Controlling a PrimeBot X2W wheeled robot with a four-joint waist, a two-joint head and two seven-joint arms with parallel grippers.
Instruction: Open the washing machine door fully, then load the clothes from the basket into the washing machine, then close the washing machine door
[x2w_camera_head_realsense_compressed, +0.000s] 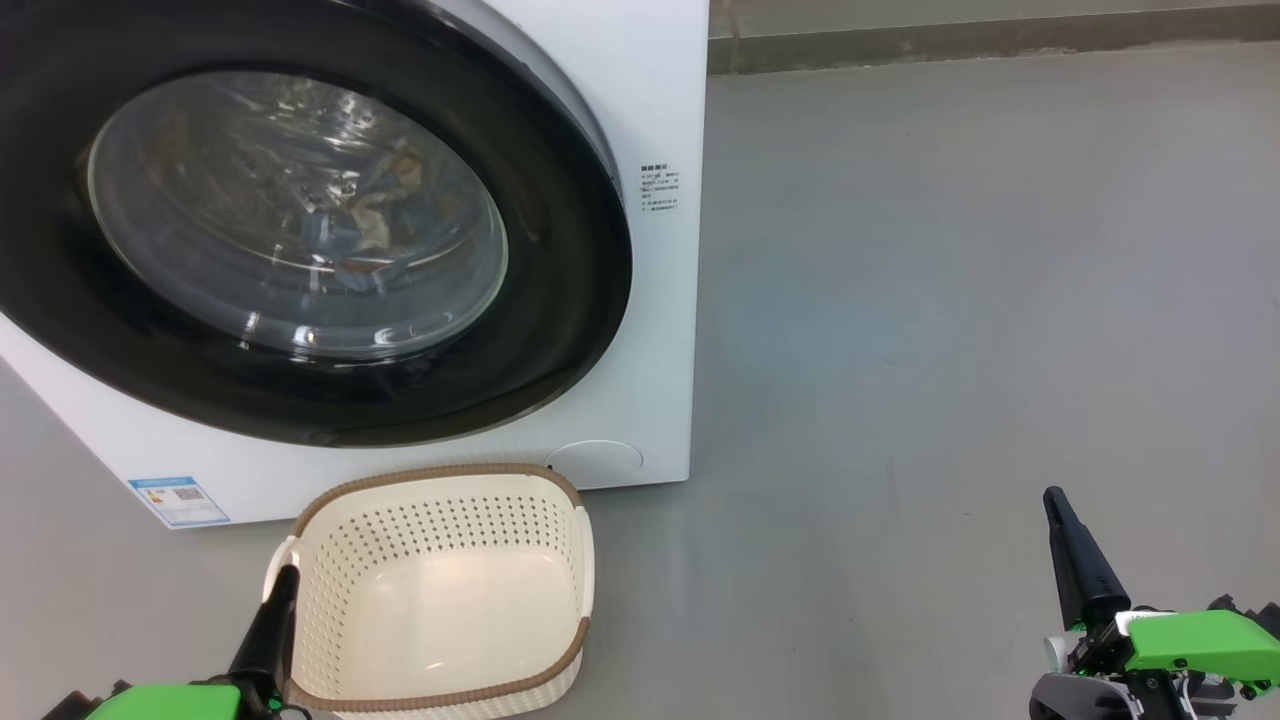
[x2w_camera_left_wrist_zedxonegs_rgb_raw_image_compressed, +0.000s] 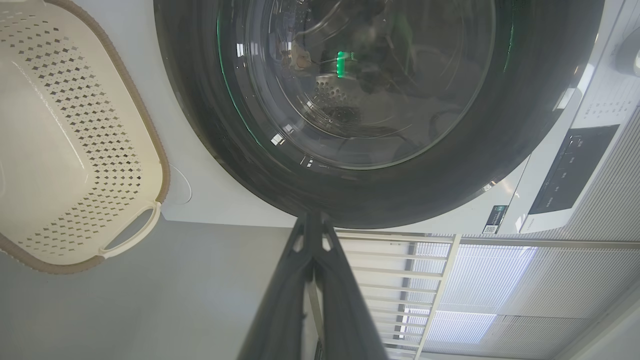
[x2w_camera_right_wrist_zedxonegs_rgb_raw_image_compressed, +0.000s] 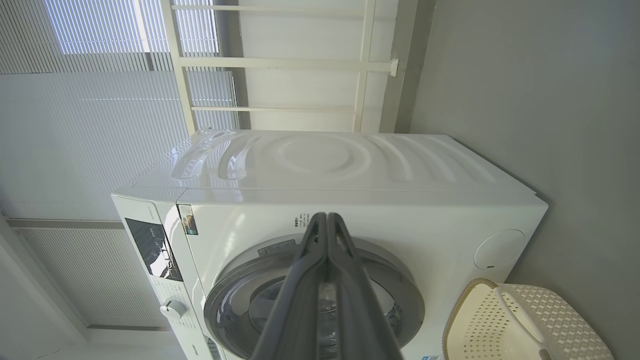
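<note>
Left gripper (x2w_camera_head_realsense_compressed: 289, 572) and right gripper (x2w_camera_head_realsense_compressed: 1052, 497), jaws pressed together. The basket (x2w_camera_head_realsense_compressed: 440, 471) stands on the floor (x2w_camera_head_realsense_compressed: 950, 300) before the washing machine (x2w_camera_head_realsense_compressed: 650, 100); washing machine door (x2w_camera_head_realsense_compressed: 570, 300) closed, clothes (x2w_camera_head_realsense_compressed: 360, 225) behind its glass.

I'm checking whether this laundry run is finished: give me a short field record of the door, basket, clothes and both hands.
door: shut flush on the washing machine
basket: empty, on the floor in front of the machine
clothes: blue fabric inside, seen through the door
left hand: shut, holding nothing, beside the basket
right hand: shut, holding nothing, away from the machine
</note>
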